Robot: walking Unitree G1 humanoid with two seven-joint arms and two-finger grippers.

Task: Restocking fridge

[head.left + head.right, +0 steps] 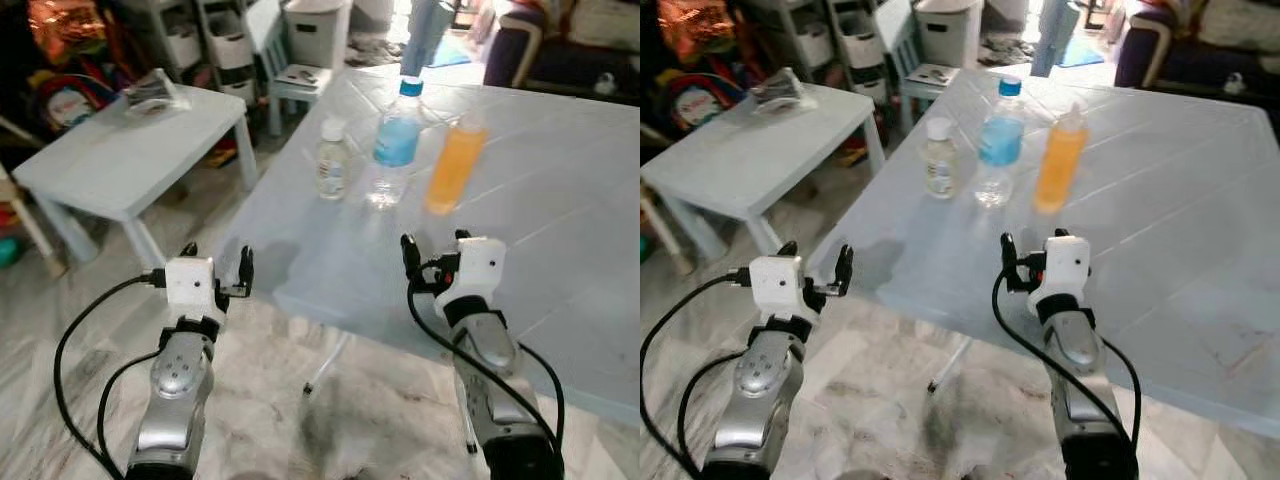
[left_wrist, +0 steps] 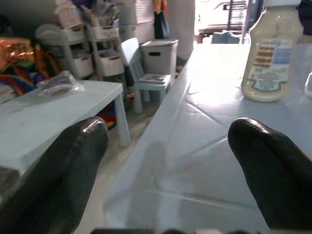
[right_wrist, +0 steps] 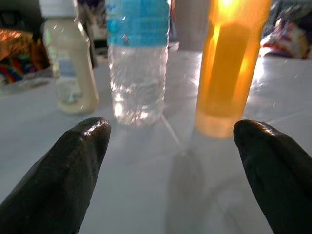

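Three bottles stand in a row on the table (image 1: pixel 560 200): cream (image 1: pixel 332 160), water (image 1: pixel 396 143), orange (image 1: pixel 455 165). Left gripper (image 1: pixel 215 265) hovers at the table's corner, right gripper (image 1: pixel 435 250) over the table short of the bottles. Both jaws are released, holding nothing.

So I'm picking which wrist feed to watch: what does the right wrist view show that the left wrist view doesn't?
Right wrist view alone: the water bottle and the orange bottle, both upright ahead of the open right gripper. Left wrist view alone: the small side table and storage shelves beyond the open left gripper. Both share the creamy bottle and the pale table.
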